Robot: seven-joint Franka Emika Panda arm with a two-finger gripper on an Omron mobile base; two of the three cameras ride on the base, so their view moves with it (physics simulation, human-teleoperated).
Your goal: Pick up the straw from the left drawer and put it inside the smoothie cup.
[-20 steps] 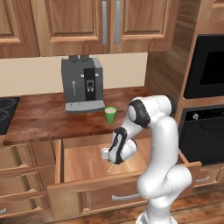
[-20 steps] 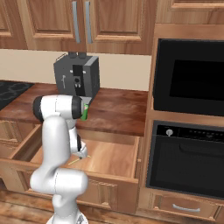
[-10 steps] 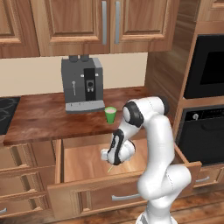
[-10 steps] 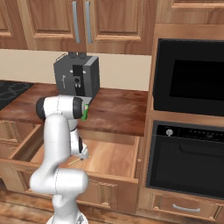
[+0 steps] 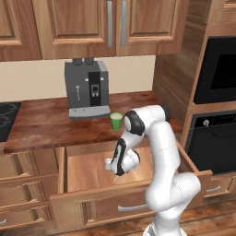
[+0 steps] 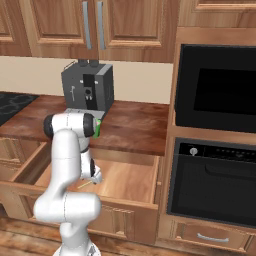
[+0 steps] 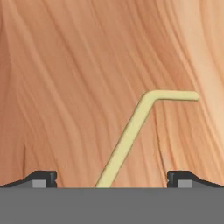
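Hand view: fingers (image 7: pixel 112 179) spread wide, holding nothing, straw (image 7: pixel 131 131) flat on drawer (image 7: pixel 65 87) floor between them, bend toward 2 o'clock. Left base view adds cup (image 5: pixel 116 121) on surface (image 5: pixel 41 124).

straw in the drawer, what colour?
Pale yellow-green; the straw shows best in the hand view, lying on the light wood drawer floor.

The straw (image 7: pixel 131 133), thin and pale yellow-green, lies flat on the wood floor of the left drawer (image 5: pixel 87 173), which stands pulled open; in the hand view its short bent end points toward three o'clock. The smoothie cup (image 5: pixel 116 120), bright green and tapered, stands upright on the counter (image 5: pixel 41 124) above the drawer.
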